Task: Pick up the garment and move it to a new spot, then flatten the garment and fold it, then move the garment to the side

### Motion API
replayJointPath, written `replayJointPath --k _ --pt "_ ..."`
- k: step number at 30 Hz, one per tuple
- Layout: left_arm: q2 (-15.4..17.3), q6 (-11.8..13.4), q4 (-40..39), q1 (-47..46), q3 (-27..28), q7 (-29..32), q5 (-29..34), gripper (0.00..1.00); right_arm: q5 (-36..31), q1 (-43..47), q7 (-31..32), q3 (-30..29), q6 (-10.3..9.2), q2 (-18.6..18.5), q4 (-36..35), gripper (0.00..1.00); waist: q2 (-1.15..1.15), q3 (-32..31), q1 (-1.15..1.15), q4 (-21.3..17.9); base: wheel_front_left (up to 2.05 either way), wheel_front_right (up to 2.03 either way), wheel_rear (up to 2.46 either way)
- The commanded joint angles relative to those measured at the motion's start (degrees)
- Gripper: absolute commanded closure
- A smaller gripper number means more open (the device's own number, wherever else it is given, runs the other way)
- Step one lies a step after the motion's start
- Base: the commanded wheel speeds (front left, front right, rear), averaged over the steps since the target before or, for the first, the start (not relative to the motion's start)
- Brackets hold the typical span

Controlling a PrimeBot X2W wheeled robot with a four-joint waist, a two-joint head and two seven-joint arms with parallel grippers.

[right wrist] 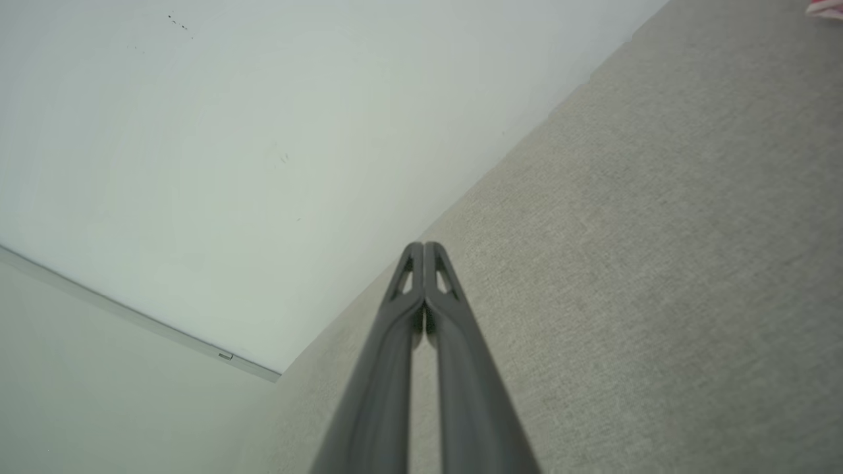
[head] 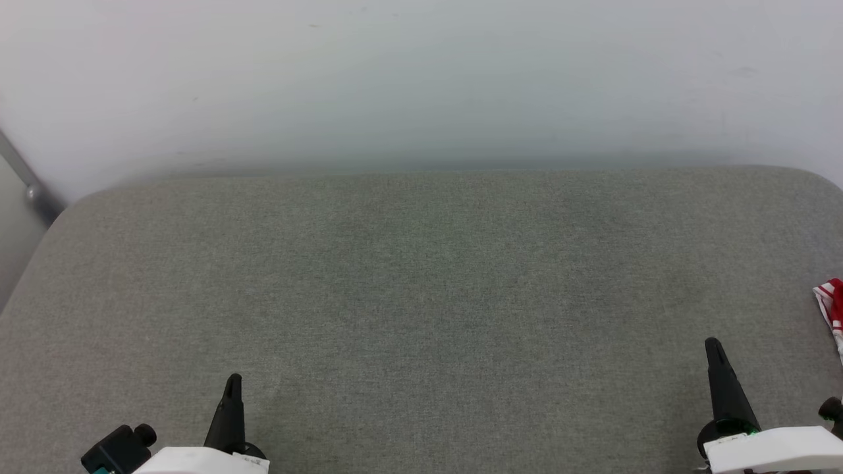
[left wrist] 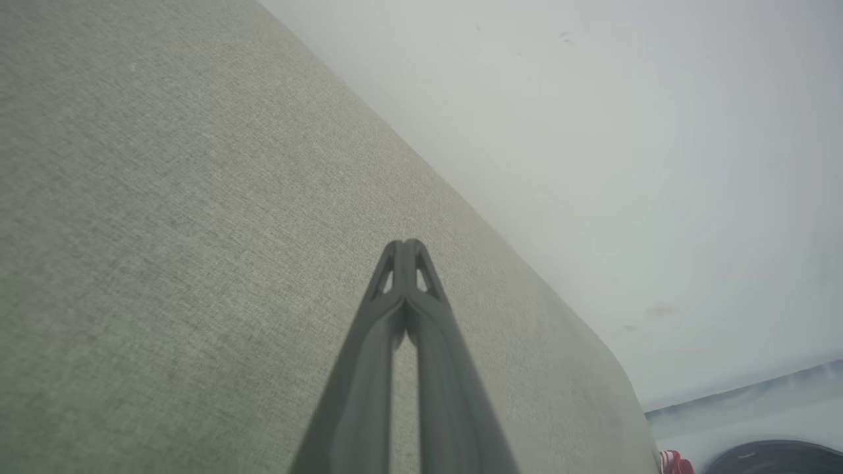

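Only a small red and white striped edge of the garment (head: pixel 832 304) shows, at the far right border of the grey fabric surface (head: pixel 421 296). A red scrap of the garment (left wrist: pixel 675 463) also peeks in at the bottom right of the left wrist view, and a pale red bit of the garment (right wrist: pixel 824 8) at the top right corner of the right wrist view. My left gripper (head: pixel 232 382) sits low at the lower left, shut and empty. My right gripper (head: pixel 712 345) stands at the lower right, shut and empty, a short way left of the garment.
A white wall (head: pixel 421 79) rises behind the surface's far edge. A grey metal bar (head: pixel 26 181) slants at the far left. The surface has rounded corners at both back ends. A dark round object (left wrist: pixel 777 457) lies beyond the surface's right end.
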Motion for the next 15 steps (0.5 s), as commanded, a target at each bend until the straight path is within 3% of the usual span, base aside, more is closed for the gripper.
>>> replayJointPath --k 1,15 --pt "0.2 -0.3 -0.3 -1.7 0.2 0.3 -1.7 1.00 1.7 -1.5 0.3 -0.1 -0.01 -0.5 -0.2 1.00 0.00 0.0 0.00 0.0 0.00 0.00 0.00" --pt "0.3 -1.5 0.9 -3.8 1.1 2.6 -11.6 1.00 11.3 -3.4 2.7 -0.3 -0.01 -0.6 1.3 1.00 0.00 0.3 0.00 0.0 0.00 0.00 0.00"
